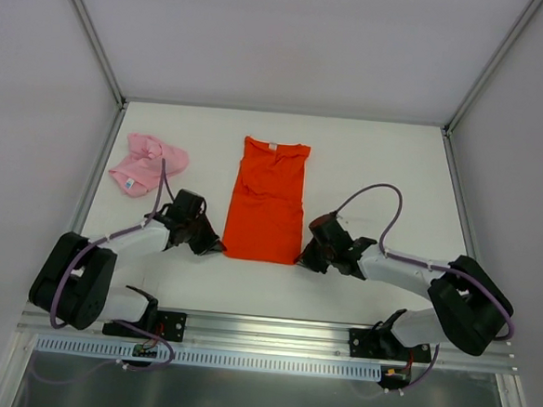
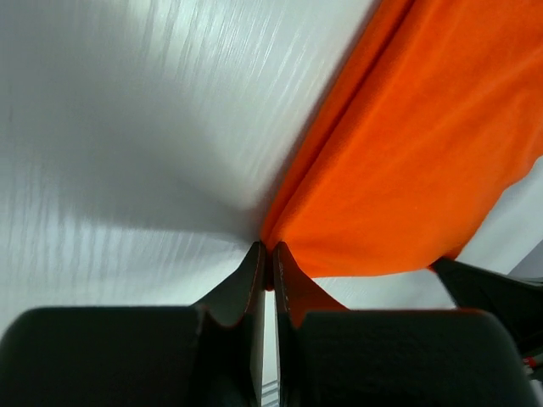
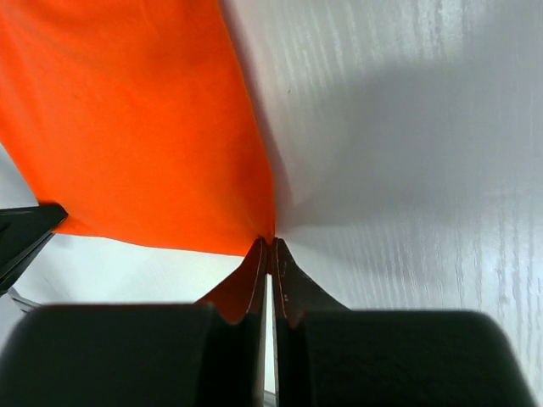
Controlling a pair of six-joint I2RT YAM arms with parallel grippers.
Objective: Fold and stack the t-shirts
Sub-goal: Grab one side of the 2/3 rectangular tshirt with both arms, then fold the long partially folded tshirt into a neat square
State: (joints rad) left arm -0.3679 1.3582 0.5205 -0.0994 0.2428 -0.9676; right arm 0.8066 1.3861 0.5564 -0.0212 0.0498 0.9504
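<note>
Lying lengthwise in the middle of the top view, the orange t-shirt [image 1: 270, 203] has its long axis running from top to bottom of the frame, collar at the top and hem at the bottom, sleeves tucked in. The left gripper [image 1: 214, 246] sits at the hem's lower left corner and the right gripper [image 1: 303, 259] at its lower right corner. Each has its fingers pressed together, pinching that corner of cloth. The pink t-shirt [image 1: 147, 164] lies crumpled in the upper left of the white table [image 1: 377, 164].
</note>
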